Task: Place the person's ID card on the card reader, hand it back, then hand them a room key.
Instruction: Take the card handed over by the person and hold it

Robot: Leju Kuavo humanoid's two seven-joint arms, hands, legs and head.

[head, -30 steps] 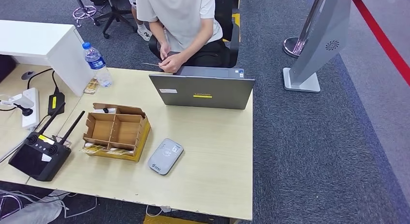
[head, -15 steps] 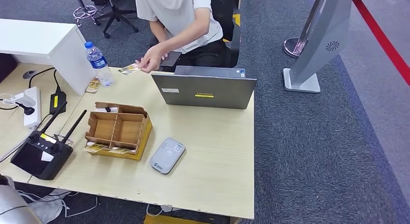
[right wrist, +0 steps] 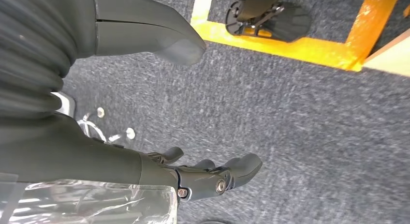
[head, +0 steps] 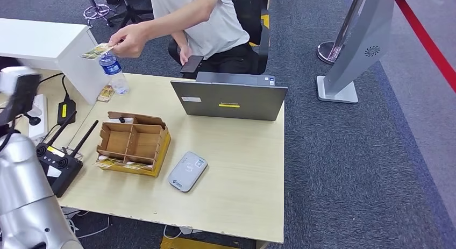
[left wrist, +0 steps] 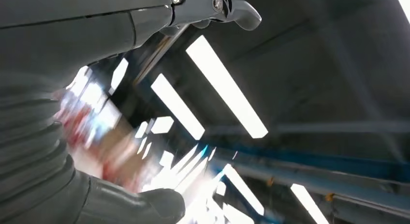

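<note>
My left hand point(left wrist: 145, 112) is raised off the table's left edge; in its wrist view the thumb and darker fingers stand apart with nothing between them, though everything past them is smeared by blur and I make out just ceiling light strips. From the head view I see its blurred wrist camera point(head: 19, 90) above the silver forearm. My right hand point(right wrist: 159, 108) hangs over grey carpet, fingers loosely spread, thumb apart, holding nothing; a yellow floor line point(right wrist: 290, 45) runs beyond it.

The ID card point(head: 95, 51) is in the person's hand point(head: 129, 38), pinched at one short end, held in the air beyond the table's far left corner, above the water bottle point(head: 114, 72). Its long axis runs roughly level, its free end pointing toward my left hand. Its face is too small to read.

The card reader point(head: 187, 172), grey and rounded, lies flat near the table's point(head: 242, 179) near edge, about midway along it, long axis slanting toward the far right. Just left of it sits a cardboard divider box point(head: 133, 144); what lies in its compartments I cannot tell. A laptop point(head: 228, 100) stands at the far edge, its back to me. A black controller with antennas point(head: 56, 160) sits at the left edge, partly hidden by my arm. The floor is grey carpet with a red stripe point(head: 427, 44) at the right.
</note>
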